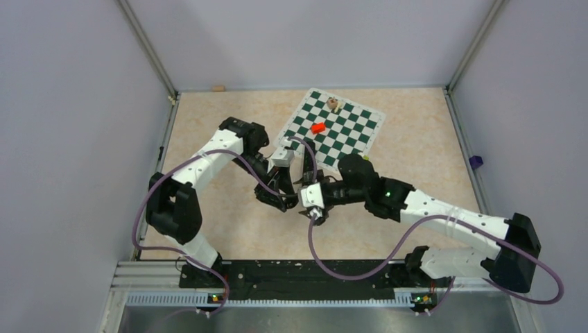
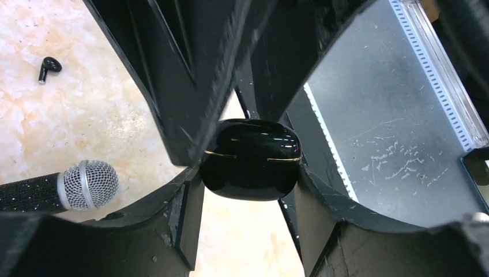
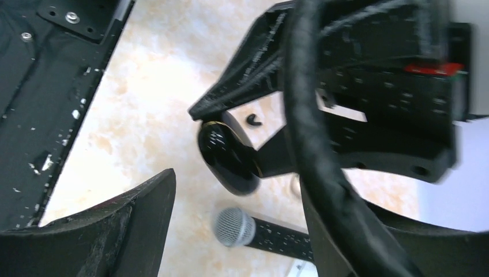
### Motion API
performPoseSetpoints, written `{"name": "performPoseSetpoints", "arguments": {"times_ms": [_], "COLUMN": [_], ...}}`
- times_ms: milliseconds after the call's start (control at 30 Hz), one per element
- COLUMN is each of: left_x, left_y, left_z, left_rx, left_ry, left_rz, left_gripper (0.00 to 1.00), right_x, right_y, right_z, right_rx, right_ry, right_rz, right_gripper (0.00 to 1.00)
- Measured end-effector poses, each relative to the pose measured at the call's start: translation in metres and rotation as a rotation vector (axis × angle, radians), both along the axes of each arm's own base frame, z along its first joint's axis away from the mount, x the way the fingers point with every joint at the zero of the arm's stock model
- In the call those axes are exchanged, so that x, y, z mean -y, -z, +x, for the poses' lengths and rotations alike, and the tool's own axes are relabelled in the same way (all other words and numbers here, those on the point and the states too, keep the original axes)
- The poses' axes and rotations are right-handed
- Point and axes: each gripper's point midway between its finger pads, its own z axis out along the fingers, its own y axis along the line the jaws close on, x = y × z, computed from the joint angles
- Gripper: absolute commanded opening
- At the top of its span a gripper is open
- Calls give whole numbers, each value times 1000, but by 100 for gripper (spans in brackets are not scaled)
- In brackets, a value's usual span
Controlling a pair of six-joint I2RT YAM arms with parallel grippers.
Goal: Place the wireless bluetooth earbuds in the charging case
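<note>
The glossy black charging case [image 2: 251, 158] hangs above the table, lid closed along its gold seam, with my left gripper [image 2: 245, 180] shut on its two sides. In the right wrist view the same case [image 3: 228, 158] shows ahead of my right gripper [image 3: 248, 196]. That gripper is open, with its fingers closing on the case. One black earbud [image 2: 49, 66] lies on the table beyond the case, seen small in the right wrist view too [image 3: 252, 119]. In the top view both grippers meet mid-table, left [image 1: 281, 198] and right [image 1: 315, 211]. No other earbuds show.
A microphone [image 2: 86, 184] with a silver mesh head lies on the table below the case, also seen from the right wrist [image 3: 236, 227]. A green-and-white chessboard [image 1: 333, 128] with a red piece [image 1: 318, 127] lies at the back. The metal rail [image 2: 403, 115] runs along the near edge.
</note>
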Motion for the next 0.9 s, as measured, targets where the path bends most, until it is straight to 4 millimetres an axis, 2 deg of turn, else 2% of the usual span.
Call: {"name": "performPoseSetpoints", "arguments": {"times_ms": [100, 200, 433, 667, 733, 800, 900], "left_x": [0, 1, 1, 1, 1, 1, 1], "left_y": [0, -1, -1, -1, -2, -2, -2], "left_z": [-2, -3, -4, -4, -4, -4, -5], "left_rx": [-5, -7, -13, -19, -20, -20, -20], "left_ry": [4, 6, 6, 4, 4, 4, 5], "left_rz": [1, 0, 3, 5, 3, 3, 3], "left_gripper": [48, 47, 47, 47, 47, 46, 47], "right_x": [9, 8, 1, -5, -6, -7, -10], "right_y": [-14, -21, 4, -2, -2, -1, 2], "right_z": [4, 5, 6, 4, 3, 1, -3], "right_rx": [53, 78, 76, 115, 117, 117, 112], "right_ry": [13, 3, -23, -51, -58, -70, -91], "right_rz": [24, 47, 21, 50, 51, 50, 46], "right_gripper": [70, 67, 57, 50, 41, 21, 1]}}
